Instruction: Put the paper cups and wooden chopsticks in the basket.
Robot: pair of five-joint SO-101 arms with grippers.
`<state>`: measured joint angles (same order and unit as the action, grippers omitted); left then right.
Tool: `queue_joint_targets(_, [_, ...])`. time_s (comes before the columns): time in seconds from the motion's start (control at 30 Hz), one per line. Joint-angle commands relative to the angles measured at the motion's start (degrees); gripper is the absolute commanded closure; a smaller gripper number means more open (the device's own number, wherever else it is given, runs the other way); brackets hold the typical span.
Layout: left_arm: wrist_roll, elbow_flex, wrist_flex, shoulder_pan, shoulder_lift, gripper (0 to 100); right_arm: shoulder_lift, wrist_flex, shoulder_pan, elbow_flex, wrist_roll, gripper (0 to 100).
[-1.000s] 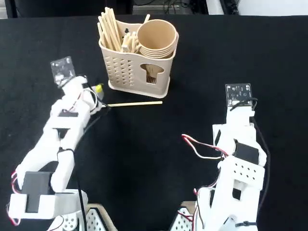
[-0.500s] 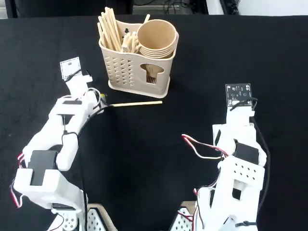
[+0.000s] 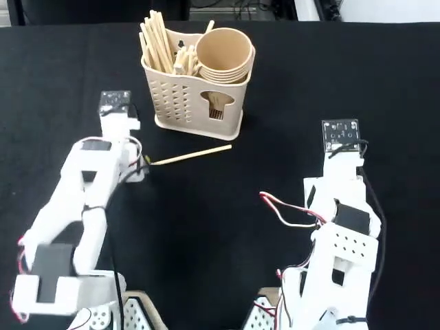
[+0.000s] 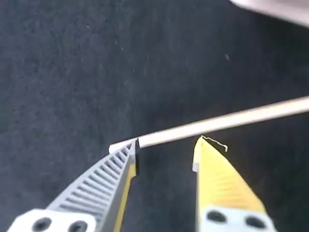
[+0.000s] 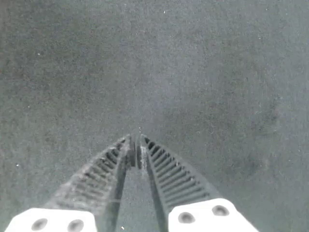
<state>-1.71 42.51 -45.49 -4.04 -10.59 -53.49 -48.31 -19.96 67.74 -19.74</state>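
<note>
While the stacked tan paper cups [image 3: 223, 51] and a bundle of pale wooden chopsticks [image 3: 157, 41] already stand in the beige perforated plastic basket [image 3: 196, 103], one loose wooden chopstick [image 3: 191, 155] lies on the black surface [image 3: 344, 69] just in front of it.

Left pincer [image 4: 165, 143]: open, tips spanning that stick's near end, not yet closed on it.

Right pincer [image 5: 135, 145]: closed, empty, over bare surface.

Judgement: one grasp and one drop left.
</note>
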Motion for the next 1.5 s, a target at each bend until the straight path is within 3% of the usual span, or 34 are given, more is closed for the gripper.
queue_joint_targets(0.0, [-5.5, 5.1, -0.4, 1.5, -10.4, 80, -0.6, 1.2, 0.8, -0.3, -0.2, 97.3])
queue_joint_targets(0.17, [-7.3, 10.4, 0.1, 3.6, -25.6, 80, -0.6, 1.2, 0.8, -0.3, -0.2, 97.3])
queue_joint_targets(0.3, [-13.1, 9.7, 0.2, 13.4, -29.1, 80, -0.6, 1.2, 0.8, -0.3, -0.3, 97.3])
queue_joint_targets(0.47, [-19.1, 2.0, -0.4, 20.0, -17.1, 80, -0.6, 1.2, 0.8, -0.2, -0.3, 97.3])
queue_joint_targets(0.6, [-28.4, -3.9, 1.4, 19.7, -2.5, 80, -0.6, 1.2, 0.8, -0.2, -0.2, 97.3])
queue_joint_targets(0.73, [-31.1, -6.3, 10.0, 17.5, 7.9, 80, -0.6, 1.2, 0.8, -0.2, -0.2, 97.3])
queue_joint_targets(0.97, [-35.7, -4.5, 13.3, 16.8, 11.0, 80, -0.6, 1.2, 0.8, -0.2, -0.3, 97.3])
queue_joint_targets(1.17, [-36.6, -5.8, 6.7, 16.7, 11.1, 80, -0.6, 1.2, 0.8, -0.2, -0.4, 97.3])
queue_joint_targets(1.3, [-36.5, -8.0, 1.1, 16.7, 11.1, 97, -0.6, 1.2, 0.8, -0.2, -0.4, 97.3])
queue_joint_targets(1.47, [-36.3, -8.3, -4.7, 17.2, 10.5, 98, -0.6, 1.2, 0.8, -0.2, -0.4, 97.3])
